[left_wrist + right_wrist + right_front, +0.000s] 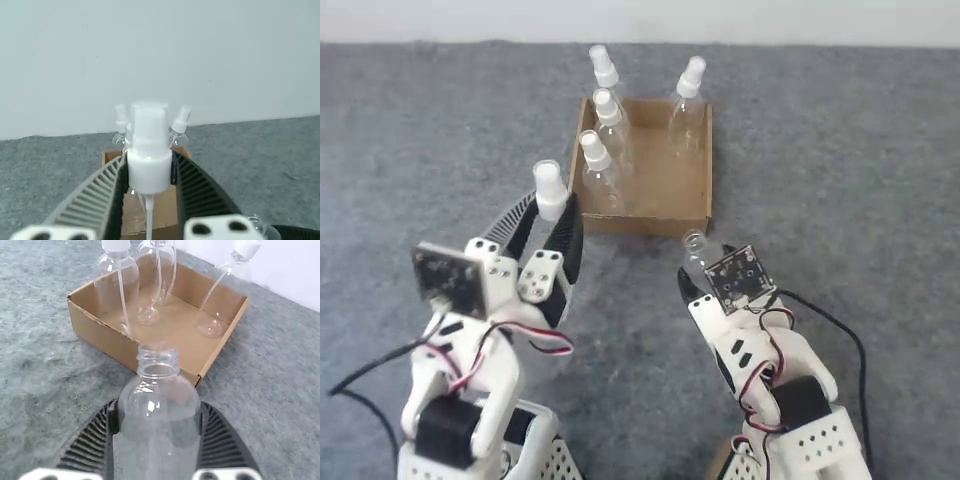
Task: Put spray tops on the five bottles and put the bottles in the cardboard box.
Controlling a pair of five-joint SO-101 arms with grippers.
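Just off the box's near left corner, our left gripper (552,215) is clamped on a spray top (549,190), nozzle up. We've got four capped bottles (608,125) standing in the box (698,215). Just in front of its near right corner, our right gripper (703,285) squeezes the uncapped bottle (694,248).

The tabletop (840,150) is a mottled grey, felt-like weave. The cardboard box (650,222) at 12 o'clock is plain tan-brown. The spray top (148,150) is solid white, and the bottle (157,410) is clear and colourless. The left claw (148,172) and right claw (157,415) have black ribbed fingers (200,195) on white bodies, with red, black and white wires (552,346).
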